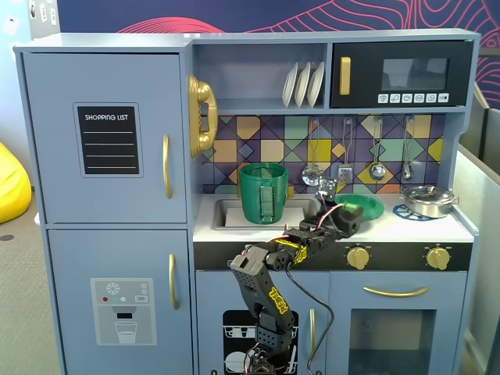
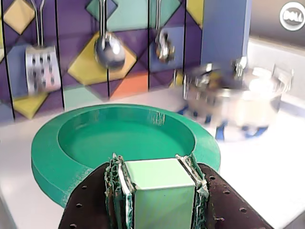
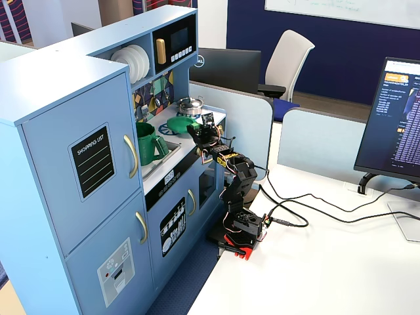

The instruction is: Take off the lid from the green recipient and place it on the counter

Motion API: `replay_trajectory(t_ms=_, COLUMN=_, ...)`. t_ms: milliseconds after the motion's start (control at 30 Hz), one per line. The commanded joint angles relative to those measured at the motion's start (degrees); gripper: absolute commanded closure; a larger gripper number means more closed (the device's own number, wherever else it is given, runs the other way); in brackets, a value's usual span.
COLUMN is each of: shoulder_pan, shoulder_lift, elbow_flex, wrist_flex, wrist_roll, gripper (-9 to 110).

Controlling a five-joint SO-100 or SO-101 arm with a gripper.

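The green lid [image 1: 363, 206] sits low over the white counter [image 1: 391, 227], right of the sink; I cannot tell if it touches. In the wrist view the lid's [image 2: 119, 138] round rim fills the middle, over the counter [image 2: 267, 167]. My gripper [image 2: 155, 164] is shut on its pale green block handle [image 2: 157, 188]. The gripper [image 1: 342, 219] reaches in from the counter's front edge. The tall green pot [image 1: 263, 193] stands open in the sink, strap handle facing front. In the side fixed view the pot [image 3: 148, 142], lid [image 3: 182, 123] and gripper [image 3: 203, 131] all show.
A small silver pan [image 1: 428, 201] stands on a blue burner ring right of the lid, close behind it in the wrist view [image 2: 238, 100]. Ladles and a spatula [image 2: 42, 69] hang on the tiled back wall. White plates [image 1: 303, 84] stand on the shelf above.
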Motion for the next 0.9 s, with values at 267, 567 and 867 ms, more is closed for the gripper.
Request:
replay_trajectory(t_ms=267, shoulder_pan=-0.09, shoulder_lift=-1.23, elbow_flex=1.14, wrist_flex=-3.87, wrist_roll=-2.64, gripper=101)
replay_trajectory(t_ms=567, shoulder_pan=-0.70, shoulder_lift=-1.49, elbow_flex=0.79, wrist_flex=-2.02, wrist_roll=-4.13, gripper=101)
replay_trajectory(t_ms=867, shoulder_pan=0.00, shoulder_lift=-0.97, elbow_flex=0.26, wrist_flex=-3.52, wrist_roll=1.32, gripper=63)
